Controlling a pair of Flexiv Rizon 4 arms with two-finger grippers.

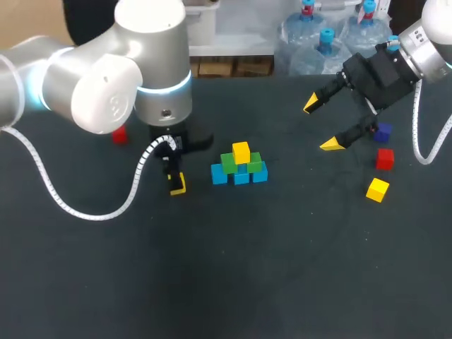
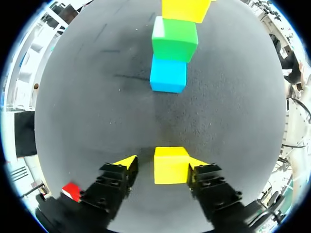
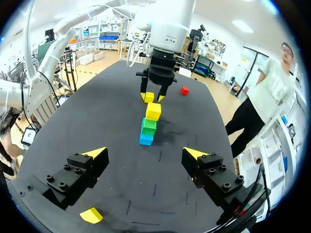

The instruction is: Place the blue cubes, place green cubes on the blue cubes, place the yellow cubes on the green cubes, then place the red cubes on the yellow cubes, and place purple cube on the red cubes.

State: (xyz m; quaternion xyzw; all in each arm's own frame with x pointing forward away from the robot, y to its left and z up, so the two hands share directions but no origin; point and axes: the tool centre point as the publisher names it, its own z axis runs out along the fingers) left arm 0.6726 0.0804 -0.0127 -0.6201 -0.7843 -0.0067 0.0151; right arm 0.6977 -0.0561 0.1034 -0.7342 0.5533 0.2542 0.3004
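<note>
A pyramid stands mid-table: blue cubes [image 1: 240, 175] at the base, green cubes [image 1: 240, 162] on them and one yellow cube [image 1: 241, 151] on top. Left of it my left gripper [image 1: 176, 183] is down at the table. In the left wrist view a yellow cube [image 2: 170, 165] sits between its fingers, touching one while a gap remains at the other, so the gripper [image 2: 162, 164] is open. My right gripper [image 1: 321, 126] hangs open and empty above the table's right side. Under it lie a purple cube [image 1: 383, 132], a red cube [image 1: 384, 158] and a yellow cube [image 1: 377, 189].
Another red cube [image 1: 119, 135] lies at the far left, partly hidden behind my left arm. The left arm's white cable [image 1: 85, 205] loops over the table's left half. The dark tabletop [image 1: 247, 275] stretches wide in front of the pyramid.
</note>
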